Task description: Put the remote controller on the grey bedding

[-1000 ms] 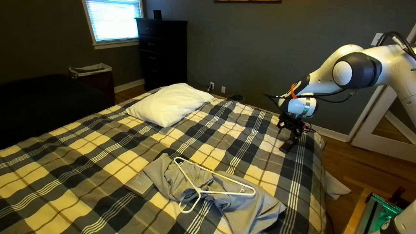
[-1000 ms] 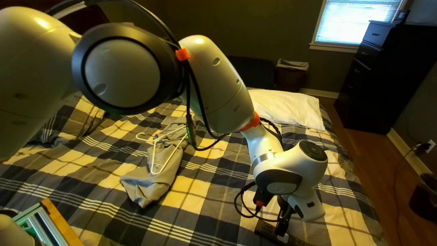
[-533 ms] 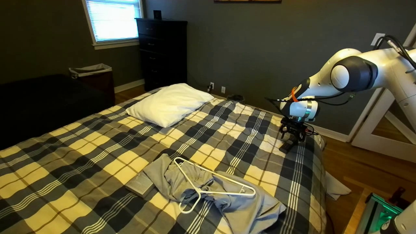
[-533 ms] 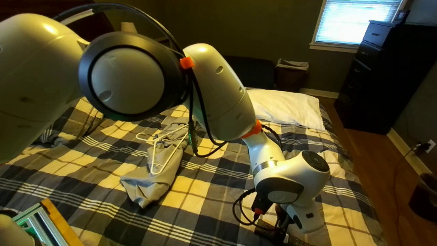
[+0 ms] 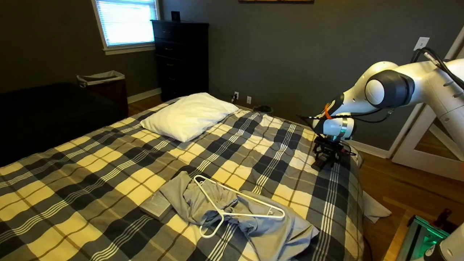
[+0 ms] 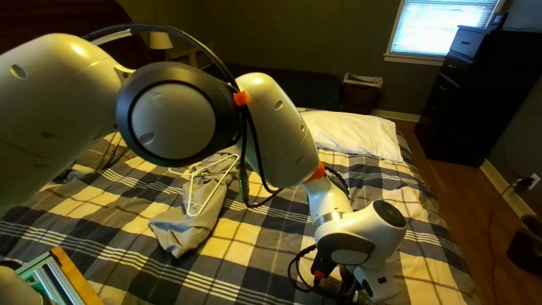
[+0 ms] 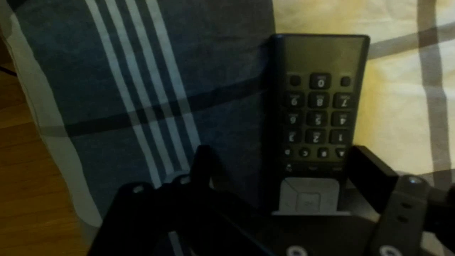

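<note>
I see the pincer (image 7: 280, 153) straddling the remote (image 7: 316, 119), its fingers (image 7: 371, 177) apart. Well away from the remote, a hanger (image 5: 222, 213) lies on grey cloth (image 5: 261, 227).

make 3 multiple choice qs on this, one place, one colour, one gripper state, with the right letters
1. Where is the hanger?
A) on the floor
B) on the grey cloth
C) on the dresser

2. What colour is the pillow?
A) white
B) red
C) green

3. How is the gripper at the remote?
A) shut on it
B) shut above it
C) open, straddling it

1 B: most of it lies across the grey cloth in both exterior views.
2 A: it looks white in both exterior views.
3 C: the wrist view shows jaws apart, with a gap beside the remote.
</note>
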